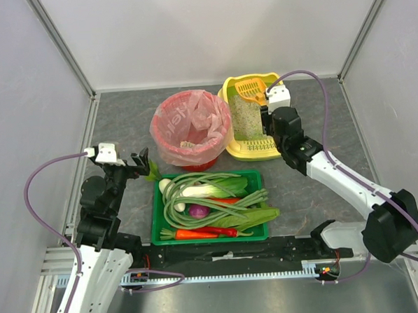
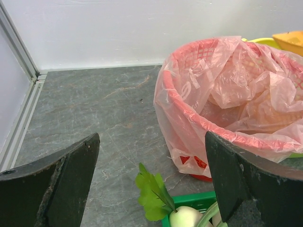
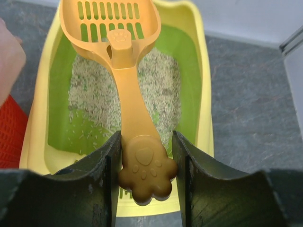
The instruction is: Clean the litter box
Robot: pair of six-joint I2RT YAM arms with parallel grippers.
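The right pincer point(image 3: 147, 139) grips the orange scoop point(image 3: 130, 94) by its handle, slotted head above the litter box point(image 1: 254, 150), which sits at the far side of the tabletop point(image 1: 123, 119) beside the red bin point(image 1: 190, 129). The left pincer point(image 2: 151, 138) gapes wide, holding nothing.

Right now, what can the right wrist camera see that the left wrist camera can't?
Only the right wrist: grey litter in the litter box, and the right gripper shut on the scoop by its paw handle. Only the left wrist: the open left gripper, a white radish and the green tray. Both: the red bin, the litter box and the scoop.
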